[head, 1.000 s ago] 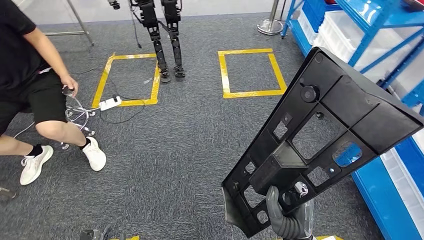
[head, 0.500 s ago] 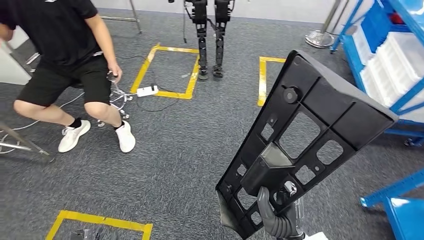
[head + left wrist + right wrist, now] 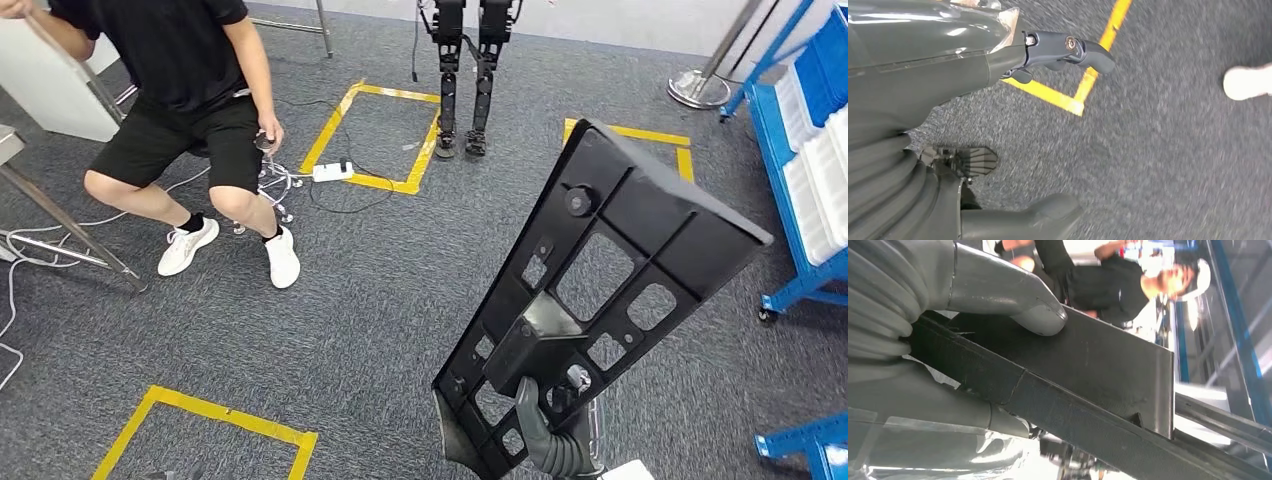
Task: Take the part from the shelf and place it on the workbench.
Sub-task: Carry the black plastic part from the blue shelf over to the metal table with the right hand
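1. The right hand grips the black part by its lower end, holding it tilted up above the grey carpet
2. The left hand holds nothing, fingers apart over a yellow floor marking
3. A seated person is at far left

- The right hand is raised in front of the body, fingers wrapped round the low end of the black part (thumb pressed flat on its back).
- The left hand hangs low, fingers loosely apart, holding nothing.
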You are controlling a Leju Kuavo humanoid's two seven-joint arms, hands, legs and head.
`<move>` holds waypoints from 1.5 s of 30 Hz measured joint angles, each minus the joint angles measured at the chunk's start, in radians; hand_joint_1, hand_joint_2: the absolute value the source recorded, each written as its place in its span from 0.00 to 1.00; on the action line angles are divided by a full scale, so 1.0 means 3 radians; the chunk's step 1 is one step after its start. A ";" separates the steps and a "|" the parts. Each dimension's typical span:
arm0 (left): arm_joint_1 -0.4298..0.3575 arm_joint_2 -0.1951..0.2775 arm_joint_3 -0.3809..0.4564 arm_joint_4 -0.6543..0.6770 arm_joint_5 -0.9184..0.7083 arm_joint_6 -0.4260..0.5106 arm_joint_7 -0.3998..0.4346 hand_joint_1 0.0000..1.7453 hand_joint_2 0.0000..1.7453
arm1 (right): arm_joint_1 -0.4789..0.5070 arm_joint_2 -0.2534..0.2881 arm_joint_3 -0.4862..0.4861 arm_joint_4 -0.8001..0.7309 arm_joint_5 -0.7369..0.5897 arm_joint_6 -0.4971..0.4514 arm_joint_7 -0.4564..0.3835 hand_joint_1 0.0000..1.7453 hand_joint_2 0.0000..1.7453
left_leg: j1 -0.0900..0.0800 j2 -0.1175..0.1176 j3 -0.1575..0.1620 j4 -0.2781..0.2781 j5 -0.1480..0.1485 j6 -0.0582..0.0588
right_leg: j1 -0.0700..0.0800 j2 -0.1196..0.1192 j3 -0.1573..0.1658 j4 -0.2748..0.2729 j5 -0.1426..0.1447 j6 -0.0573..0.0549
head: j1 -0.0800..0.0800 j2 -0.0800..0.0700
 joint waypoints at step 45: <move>0.0366 -0.0076 0.0243 -0.0193 -0.0043 -0.0081 0.0000 0.00 1.00 | 0.0172 -0.0260 0.0490 -0.0075 -0.0066 -0.0445 0.0031 1.00 1.00 | 0.0040 -0.0563 0.0205 -0.0233 0.0023 0.0060 | -0.0074 0.0402 -0.0155 0.0227 -0.0019 0.0192 | 0.0029 0.0000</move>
